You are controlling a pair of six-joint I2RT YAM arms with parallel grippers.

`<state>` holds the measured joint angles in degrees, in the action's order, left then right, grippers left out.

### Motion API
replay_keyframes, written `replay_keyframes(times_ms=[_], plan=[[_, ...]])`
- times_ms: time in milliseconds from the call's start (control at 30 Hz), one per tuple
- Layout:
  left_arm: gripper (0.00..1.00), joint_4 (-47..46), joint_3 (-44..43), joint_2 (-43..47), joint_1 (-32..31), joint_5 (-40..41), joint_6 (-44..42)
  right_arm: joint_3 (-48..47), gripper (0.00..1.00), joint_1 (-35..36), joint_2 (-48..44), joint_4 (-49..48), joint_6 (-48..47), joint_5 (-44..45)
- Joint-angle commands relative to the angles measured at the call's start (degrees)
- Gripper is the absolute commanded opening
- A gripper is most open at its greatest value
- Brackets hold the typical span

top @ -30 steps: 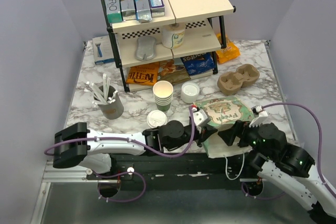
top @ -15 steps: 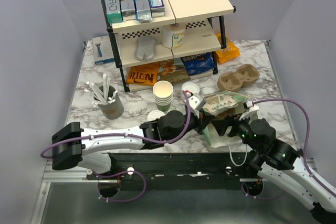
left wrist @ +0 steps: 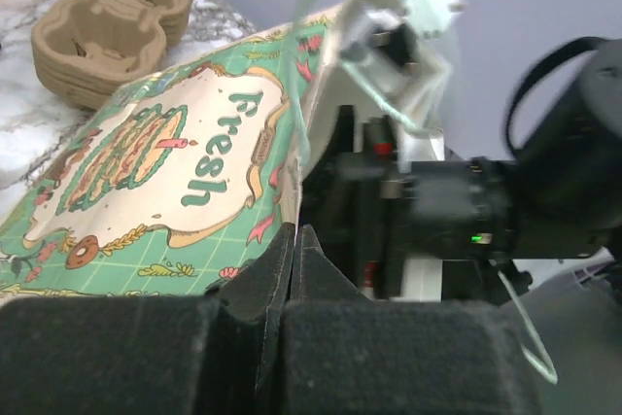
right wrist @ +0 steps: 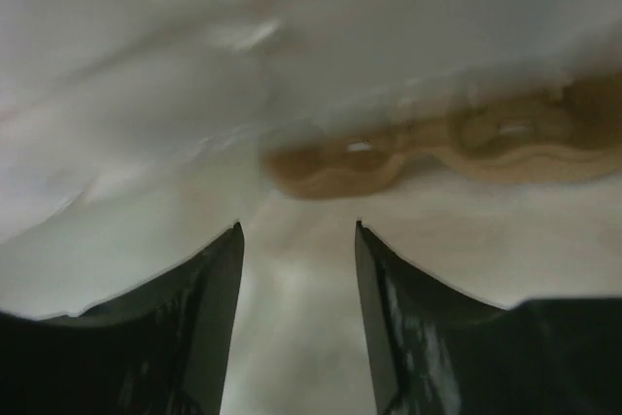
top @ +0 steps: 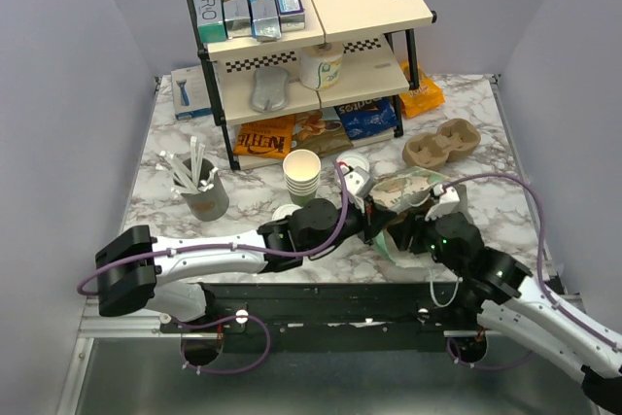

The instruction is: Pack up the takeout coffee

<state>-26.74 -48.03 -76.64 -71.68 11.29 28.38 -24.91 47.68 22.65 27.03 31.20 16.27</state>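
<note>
Clamping the bag (left wrist: 175, 172) edge, the left gripper (left wrist: 294, 240) may tear or lose it if the right gripper (right wrist: 297, 226), jaws apart, pushes into it too hard.

The left arm (top: 209, 259) and right arm (top: 530, 310) share one build, with white shells over the long links and bulky black housings at the joints. A purple cable (top: 489, 178) loops loosely along each. A small green light (left wrist: 478, 237) glows on the right arm's black wrist housing. The jaws are black: the left pair is matte and grainy, the right pair glossier.
</note>
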Motion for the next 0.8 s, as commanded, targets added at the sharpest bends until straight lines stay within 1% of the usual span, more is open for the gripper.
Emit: replay_keyframes(times_ms=[0,33,100,133,200,233,300,367,400,467,500,567,600,633,667,700,733,767], plan=[[0.00,-3.05,-0.40,-0.35,0.31,-4.69,0.53,2.67,0.56,0.31,7.48,-3.12,7.98,4.71],[0.00,-3.57,-0.22,-0.52,0.31,-6.26,0.71,2.67,0.56,0.22,9.41,-3.55,10.43,5.69],[0.00,-4.80,0.30,-0.44,0.31,-7.33,1.67,3.19,0.56,0.22,10.39,-5.48,12.21,8.49],[0.00,-4.81,0.39,-0.35,0.31,-7.16,2.11,3.72,0.56,0.22,10.91,-6.10,14.31,9.56],[0.00,-4.29,-0.13,-0.61,0.31,-7.25,3.51,5.47,0.55,0.22,11.09,-8.55,15.38,11.75],[0.00,-3.94,-0.39,-0.70,0.31,-7.07,4.22,6.18,0.51,0.22,11.10,-9.53,15.73,12.29],[0.00,-1.75,-1.27,-0.97,0.31,-3.84,6.84,7.76,0.50,0.31,9.70,-14.16,12.68,10.72],[0.00,-0.68,-1.63,-1.05,0.31,1.33,7.83,9.34,0.50,0.22,6.55,-14.81,10.90,10.36],[0.00,-0.24,-1.63,-1.05,0.31,1.98,8.09,9.87,0.50,0.22,5.22,-15.07,10.03,8.88],[0.00,-2.34,-1.19,-0.79,0.14,0.76,6.60,11.80,0.50,0.22,3.11,-15.25,7.74,7.81],[0.00,-3.05,-0.75,-0.88,0.22,-1.42,6.25,12.51,0.50,0.22,1.62,-16.12,6.86,7.03],[0.00,-5.16,-0.31,-1.31,0.22,-3.81,5.11,13.74,0.50,0.22,0.99,-17.00,8.69,8.15],[0.00,-5.95,0.65,-1.58,0.22,-6.86,4.76,14.18,0.50,0.31,1.34,-19.18,9.22,8.42],[0.00,-7.61,1.01,-1.58,0.22,-8.20,4.41,14.53,0.49,0.22,1.86,-21.20,9.32,8.42],[0.00,-7.80,1.18,-1.93,0.22,-9.17,4.92,14.71,0.49,0.22,2.82,-22.79,10.10,8.51],[0.00,-7.71,1.18,-2.11,0.22,-10.22,4.84,14.80,0.49,0.31,3.79,-26.37,10.28,7.82],[0.00,-6.84,1.01,-2.37,0.14,-11.28,4.67,14.71,0.49,0.22,6.76,-28.76,9.94,7.81],[0.00,-6.48,0.92,-2.37,0.05,-11.29,4.93,14.10,0.49,0.22,8.35,-29.39,10.98,8.51]])
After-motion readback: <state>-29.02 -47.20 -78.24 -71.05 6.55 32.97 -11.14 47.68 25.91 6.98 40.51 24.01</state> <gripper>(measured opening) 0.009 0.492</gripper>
